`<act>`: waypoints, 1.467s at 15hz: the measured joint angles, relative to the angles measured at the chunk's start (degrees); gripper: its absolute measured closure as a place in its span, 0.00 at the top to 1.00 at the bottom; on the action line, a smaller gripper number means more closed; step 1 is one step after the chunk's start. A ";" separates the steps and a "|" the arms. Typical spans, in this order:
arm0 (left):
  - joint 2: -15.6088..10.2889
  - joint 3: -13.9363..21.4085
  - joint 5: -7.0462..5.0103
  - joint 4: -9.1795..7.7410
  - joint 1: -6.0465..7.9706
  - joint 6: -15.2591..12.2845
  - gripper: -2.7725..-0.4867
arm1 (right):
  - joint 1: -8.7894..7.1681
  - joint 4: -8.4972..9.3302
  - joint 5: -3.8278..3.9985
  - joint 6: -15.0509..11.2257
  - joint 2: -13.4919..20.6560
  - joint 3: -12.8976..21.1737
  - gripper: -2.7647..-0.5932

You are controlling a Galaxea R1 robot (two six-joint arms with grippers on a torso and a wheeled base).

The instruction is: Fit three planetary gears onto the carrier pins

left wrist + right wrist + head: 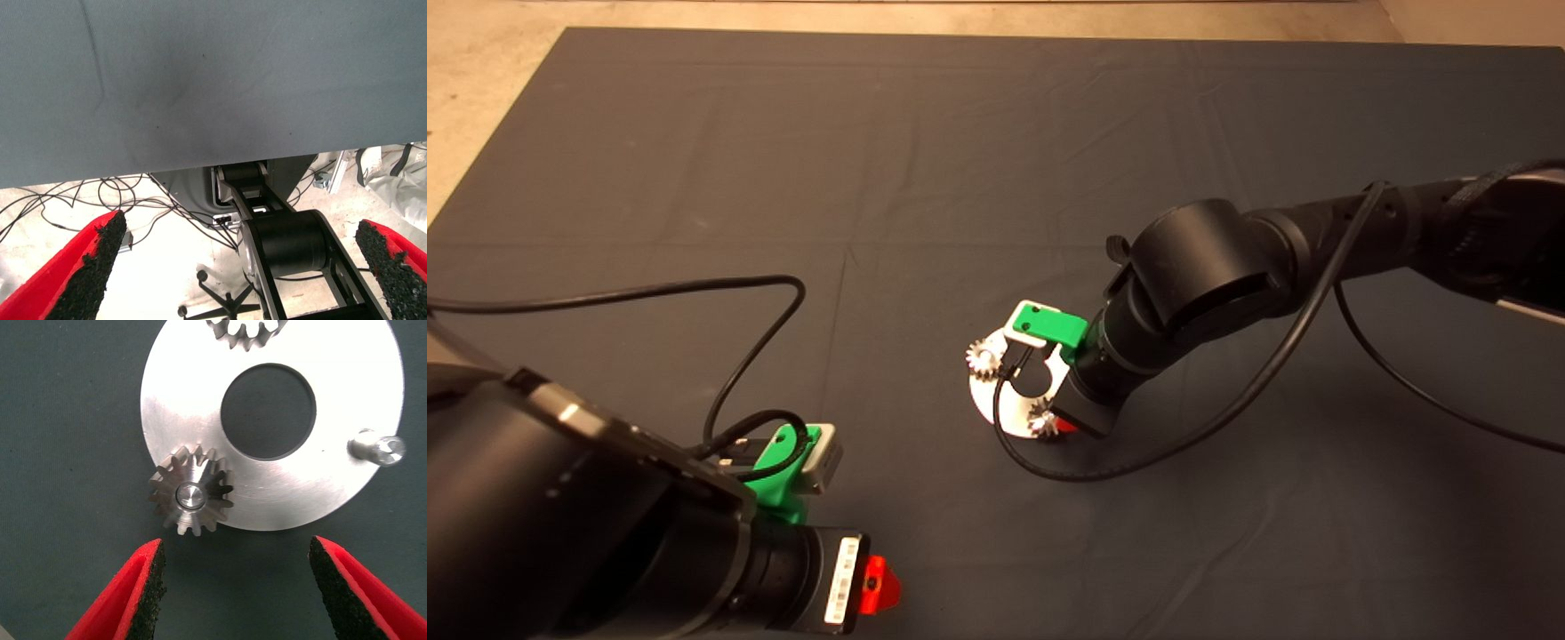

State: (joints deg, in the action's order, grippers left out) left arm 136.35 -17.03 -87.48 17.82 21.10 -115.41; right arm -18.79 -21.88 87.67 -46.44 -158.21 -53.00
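Right gripper [237, 587]: over the near edge of the plate, fingers partly open with nothing between them; in the head view the arm reaches in from the right and hides part of the plate
Plate [347, 380]: flat on the mat [960, 160] near the middle of the table, silver-white, round, with a large central hole showing the mat through it
Gear one [191, 491]: seated on a pin at the plate's rim, the pin's bright tip showing through its centre hole; its teeth overhang the plate edge; it lies just beyond the right gripper's fingertips, apart from them
Gear two [247, 332]: at the plate's far rim in the right wrist view, only its lower teeth in sight; in the head view it sits at the plate's left edge [984, 359]
Bare pin [375, 447]: stands upright near the plate's rim, on the other side of the hole from gear one, with no gear on it
Third gear: not seen in any view
Left gripper [240, 267]: parked at the lower left of the table, away from the plate; fingers wide apart and holding nothing; its wrist view shows the mat's edge, floor cables and part of the robot's base
Cables: a black one loops across the mat by each arm
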 joint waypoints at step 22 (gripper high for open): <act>8.55 0.00 0.00 0.01 -1.80 -6.21 0.87 | -4.36 7.30 -0.05 -4.49 1.56 -25.39 0.87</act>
State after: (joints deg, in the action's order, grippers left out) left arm 144.90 -17.03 -87.48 17.83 19.30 -121.62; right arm -23.15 -14.58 87.63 -50.93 -156.65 -78.39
